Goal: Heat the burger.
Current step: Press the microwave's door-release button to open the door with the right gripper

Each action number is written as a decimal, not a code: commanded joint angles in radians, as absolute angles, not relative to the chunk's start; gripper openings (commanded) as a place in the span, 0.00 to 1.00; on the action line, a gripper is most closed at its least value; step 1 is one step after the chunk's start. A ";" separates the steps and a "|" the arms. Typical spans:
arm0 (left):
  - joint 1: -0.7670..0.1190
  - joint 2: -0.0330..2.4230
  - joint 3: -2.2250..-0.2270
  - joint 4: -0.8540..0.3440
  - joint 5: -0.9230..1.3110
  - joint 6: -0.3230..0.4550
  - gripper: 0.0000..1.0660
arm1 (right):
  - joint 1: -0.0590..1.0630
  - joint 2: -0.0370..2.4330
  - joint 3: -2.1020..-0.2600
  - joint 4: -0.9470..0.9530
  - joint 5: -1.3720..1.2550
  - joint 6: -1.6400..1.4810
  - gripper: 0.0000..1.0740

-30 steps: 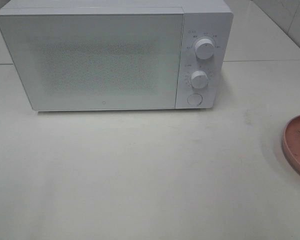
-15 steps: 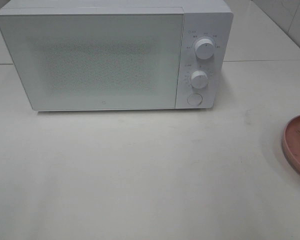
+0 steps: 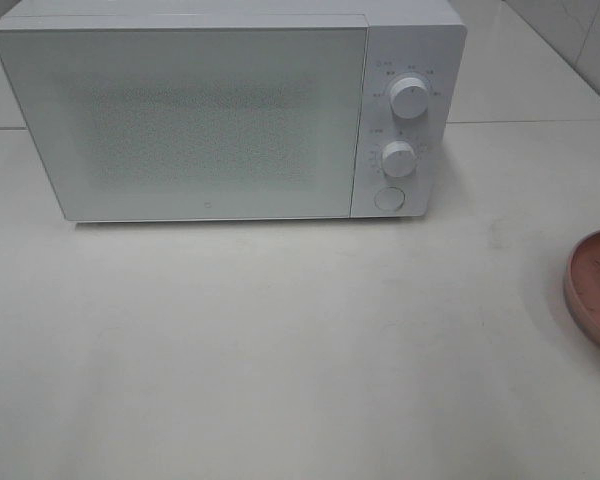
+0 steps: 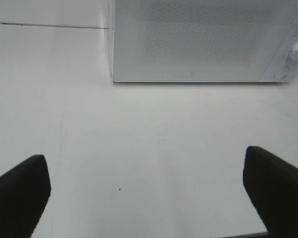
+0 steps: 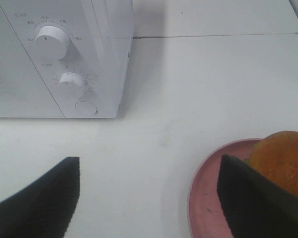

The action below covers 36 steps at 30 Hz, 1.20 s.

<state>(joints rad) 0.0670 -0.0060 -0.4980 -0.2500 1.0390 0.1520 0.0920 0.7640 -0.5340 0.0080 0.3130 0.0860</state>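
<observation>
The burger (image 5: 283, 158), with its golden-brown bun, lies on a pink plate (image 5: 208, 198) in the right wrist view, partly behind one dark finger (image 5: 253, 198). My right gripper (image 5: 149, 198) is open over the bare table, with nothing between its fingers and the plate just beside it. In the high view only the plate's rim (image 3: 595, 290) shows at the right edge; the burger is out of that view. The white microwave (image 3: 210, 110) stands at the back with its door closed. My left gripper (image 4: 149, 193) is wide open and empty in front of the microwave (image 4: 203, 39). Neither arm appears in the high view.
The microwave's panel carries two round knobs (image 3: 409, 97) (image 3: 398, 158) and a round button (image 3: 388, 198) on its right side. The white tabletop (image 3: 280, 340) stretches in front of it. A seam between table sections runs behind the microwave.
</observation>
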 commanded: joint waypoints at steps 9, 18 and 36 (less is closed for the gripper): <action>0.072 -0.020 -0.496 -0.253 1.034 0.152 0.92 | 0.086 0.972 -0.542 0.013 0.090 0.146 0.70; 0.072 -0.020 -0.496 -0.253 1.034 0.152 0.92 | 0.086 1.102 -0.473 0.013 -0.232 0.130 0.70; 0.072 -0.020 -0.496 -0.253 1.034 0.152 0.92 | 0.353 1.263 -0.321 0.405 -0.749 -0.293 0.70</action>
